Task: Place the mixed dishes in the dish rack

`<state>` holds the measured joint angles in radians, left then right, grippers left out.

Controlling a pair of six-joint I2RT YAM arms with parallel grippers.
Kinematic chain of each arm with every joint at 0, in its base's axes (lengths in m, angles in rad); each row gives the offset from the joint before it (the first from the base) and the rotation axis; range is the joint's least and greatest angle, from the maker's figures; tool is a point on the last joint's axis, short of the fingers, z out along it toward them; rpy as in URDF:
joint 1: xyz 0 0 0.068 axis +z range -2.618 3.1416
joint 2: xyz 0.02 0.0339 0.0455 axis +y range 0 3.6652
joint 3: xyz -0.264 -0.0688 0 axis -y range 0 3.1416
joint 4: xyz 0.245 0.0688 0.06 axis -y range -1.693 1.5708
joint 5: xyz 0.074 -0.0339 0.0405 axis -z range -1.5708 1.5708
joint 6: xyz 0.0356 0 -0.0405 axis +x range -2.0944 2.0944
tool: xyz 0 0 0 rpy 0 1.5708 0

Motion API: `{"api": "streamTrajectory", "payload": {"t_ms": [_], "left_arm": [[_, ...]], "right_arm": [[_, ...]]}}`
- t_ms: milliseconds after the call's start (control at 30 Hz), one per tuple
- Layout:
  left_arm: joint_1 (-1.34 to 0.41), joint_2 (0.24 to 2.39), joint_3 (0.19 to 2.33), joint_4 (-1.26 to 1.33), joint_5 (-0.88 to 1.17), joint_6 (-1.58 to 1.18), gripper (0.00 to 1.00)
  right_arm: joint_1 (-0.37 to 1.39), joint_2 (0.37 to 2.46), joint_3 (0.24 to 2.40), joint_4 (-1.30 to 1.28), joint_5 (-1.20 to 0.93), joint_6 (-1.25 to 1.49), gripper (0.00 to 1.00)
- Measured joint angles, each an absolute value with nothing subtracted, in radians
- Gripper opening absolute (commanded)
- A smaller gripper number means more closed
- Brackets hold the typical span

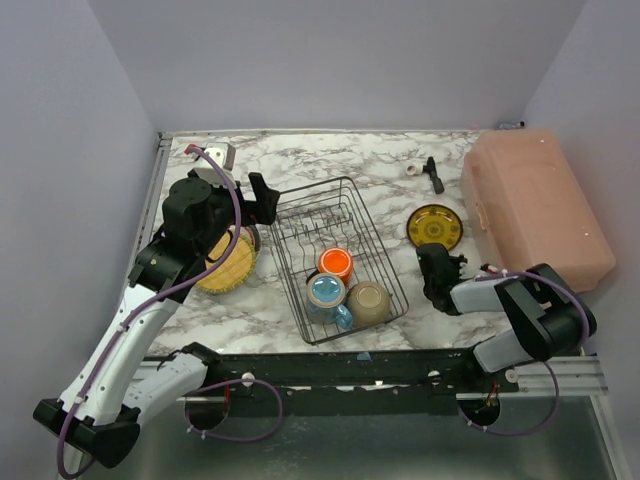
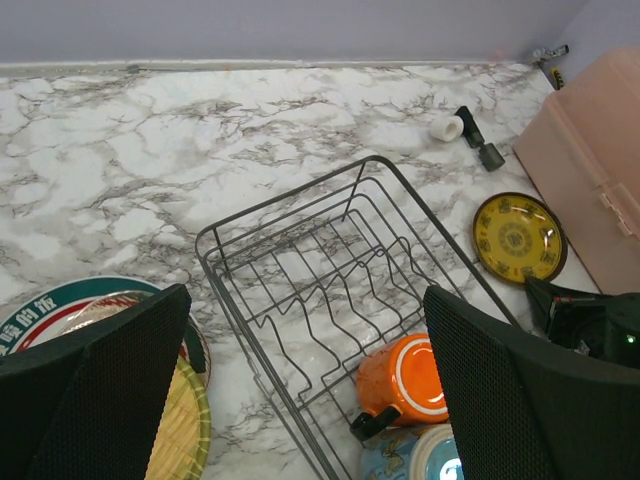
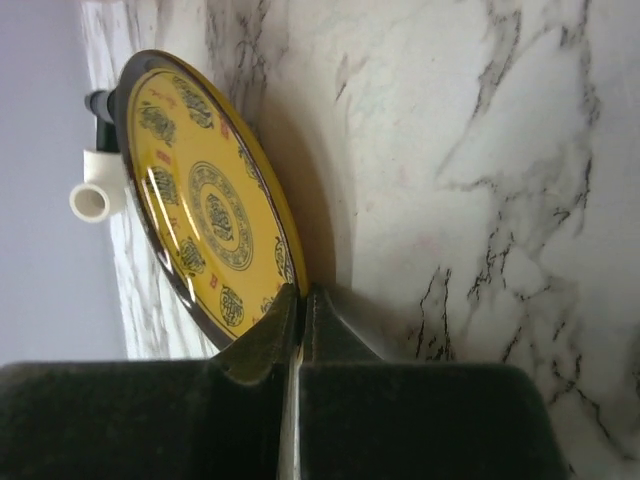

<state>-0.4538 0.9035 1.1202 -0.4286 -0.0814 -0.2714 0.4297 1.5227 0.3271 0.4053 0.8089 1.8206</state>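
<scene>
The black wire dish rack [image 1: 313, 188] stands mid-table. The orange mug [image 1: 335, 263], the blue mug [image 1: 327, 293] and the beige-brown bowl [image 1: 369, 302] lie at its near end. My left gripper [image 1: 262, 200] hovers open and empty over the rack's far left corner. Its view shows the rack [image 2: 290, 198] and the orange mug [image 2: 410, 380] between its fingers [image 2: 90, 400]. A stack of larger plates [image 1: 228, 262] lies left of the rack, partly under the left arm. My right gripper [image 3: 300, 295] is shut on the near rim of the small yellow dark-rimmed plate [image 3: 205, 205], right of the rack [image 1: 434, 226].
The large pink box [image 1: 535, 205] fills the right side, close to the yellow plate. A small black tool [image 1: 434, 175] and a white fitting [image 1: 413, 168] lie at the back. Walls close in on three sides.
</scene>
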Motion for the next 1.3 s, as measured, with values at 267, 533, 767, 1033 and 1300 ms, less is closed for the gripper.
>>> {"api": "streamTrajectory", "payload": {"t_ms": [267, 533, 767, 1033, 1300], "left_arm": [[-0.454, 0.907, 1.12, -0.427, -0.074, -0.273, 0.99], [-0.454, 0.927, 1.12, -0.428, -0.038, -0.287, 0.99], [-0.46, 0.936, 1.12, -0.428, -0.027, -0.29, 0.99], [-0.46, 0.96, 1.122, -0.429, -0.028, -0.289, 0.99], [-0.46, 0.981, 1.122, -0.429, -0.043, -0.278, 0.99]], "right_arm": [[0.43, 1.299, 0.343, 0.286, 0.752, 1.539, 0.0], [0.43, 1.13, 0.483, 0.149, 0.71, 1.158, 0.0], [0.43, 1.053, 0.627, 0.034, 0.629, 0.78, 0.0], [0.488, 1.072, 0.871, -0.142, 0.609, 0.516, 0.0], [0.774, 1.283, 1.126, -0.314, 0.792, 0.363, 0.0]]}}
